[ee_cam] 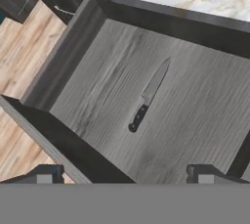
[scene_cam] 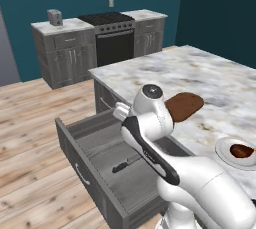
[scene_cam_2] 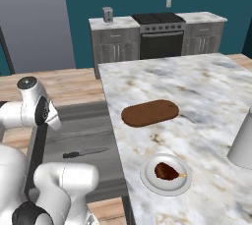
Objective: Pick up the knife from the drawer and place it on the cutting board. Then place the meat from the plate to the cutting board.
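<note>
The wide grey drawer (scene_cam: 79,165) stands pulled out from the island, and the knife (scene_cam: 125,164) lies flat on its floor. In the hand view the knife (ee_cam: 149,96) has its dark handle toward me and its blade pointing away toward the counter. My gripper (ee_cam: 125,176) hangs open above the drawer (ee_cam: 97,86), fingertips (ee_cam: 46,174) wide apart and holding nothing. The reddish-brown cutting board (scene_cam_2: 150,113) rests bare on the marble top. Nearer me, the meat (scene_cam_2: 166,171) sits on the white plate (scene_cam_2: 147,176).
The marble island top (scene_cam_2: 197,86) runs along the drawer's right side. A tall grey cylinder (scene_cam_2: 243,143) stands at its right edge. A stove (scene_cam: 112,33) and counter with a toaster (scene_cam: 55,17) line the far wall. Wood floor lies left of the drawer.
</note>
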